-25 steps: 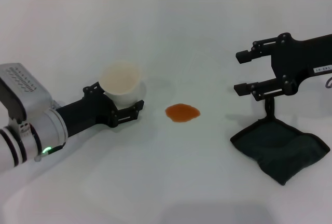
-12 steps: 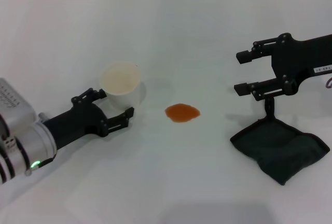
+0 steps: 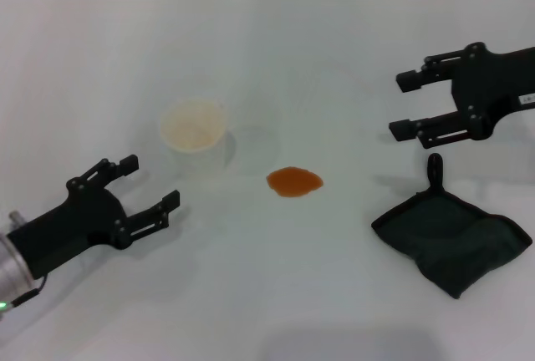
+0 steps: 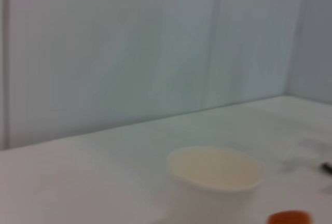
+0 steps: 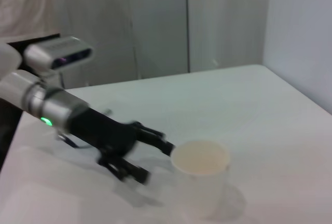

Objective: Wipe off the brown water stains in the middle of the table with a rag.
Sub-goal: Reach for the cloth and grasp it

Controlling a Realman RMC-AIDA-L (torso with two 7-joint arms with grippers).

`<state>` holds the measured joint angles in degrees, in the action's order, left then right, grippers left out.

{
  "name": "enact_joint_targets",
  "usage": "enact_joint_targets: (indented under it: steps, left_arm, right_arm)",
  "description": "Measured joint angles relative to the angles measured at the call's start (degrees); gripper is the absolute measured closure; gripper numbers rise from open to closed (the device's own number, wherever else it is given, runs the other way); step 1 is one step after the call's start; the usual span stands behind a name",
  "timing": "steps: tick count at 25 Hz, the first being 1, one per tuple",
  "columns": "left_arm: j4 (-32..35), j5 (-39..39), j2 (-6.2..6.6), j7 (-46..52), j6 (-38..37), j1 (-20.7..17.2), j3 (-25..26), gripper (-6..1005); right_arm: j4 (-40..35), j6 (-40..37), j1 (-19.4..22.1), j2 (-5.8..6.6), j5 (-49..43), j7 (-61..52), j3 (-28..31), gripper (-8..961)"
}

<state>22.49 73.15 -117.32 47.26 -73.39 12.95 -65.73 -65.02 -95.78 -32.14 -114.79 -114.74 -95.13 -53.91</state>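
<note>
While on table [image 3: 334, 60], rag [image 3: 451, 240] just below right end effector [image 3: 403, 104].

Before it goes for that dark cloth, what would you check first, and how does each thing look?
1. The rag lies flat on the table, free to pick up: ok.
2. The right gripper is open, above and behind the rag, holding nothing: ok.
3. The left gripper is open and apart from the paper cup: ok.
4. The cup stands upright, off to the side of the brown water stains: ok.
5. The stain is uncovered, nothing between it and the rag: ok.
6. Whether the rag's loop is within the gripper's grasp: cannot tell.
</note>
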Motion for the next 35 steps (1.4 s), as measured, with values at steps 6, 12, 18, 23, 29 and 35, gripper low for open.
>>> enact_joint_targets:
  steps: [6, 12, 18, 23, 29, 35]
  left_arm:
    - [9.52, 11.77, 3.02, 14.21, -10.61, -1.76, 0.25, 106]
    - [27.32, 22.56, 3.92, 30.46, -19.45, -3.93, 0.69, 106]
    - [45.19, 32.80, 1.99, 41.75, -26.77, -4.13, 2.68, 106]
    - [53.06, 36.75, 0.09, 43.70, -27.87, -4.43, 2.72, 106]
    - [52.16, 40.37, -1.11, 43.63, -27.63, -2.58, 2.65, 106]
    - [49.45, 42.60, -1.55, 43.24, -26.89, -0.17, 2.68, 106]
  right_arm:
    - [-8.58, -0.75, 2.64, -0.15, -5.13, -10.17, -2.26, 246]
    - [-14.34, -1.66, 2.48, -0.19, -12.32, -20.30, -8.93, 247]
    - [-17.24, -6.71, 1.04, -0.19, -17.69, -22.10, -13.49, 247]
    - [-15.81, -8.35, 0.46, 0.36, -18.60, -20.13, -13.38, 253]
    - [-11.15, -6.50, -0.70, -0.06, -20.51, -16.27, -13.74, 265]
    - [-0.99, -4.05, -4.51, -0.17, -22.00, -13.09, -14.50, 277]
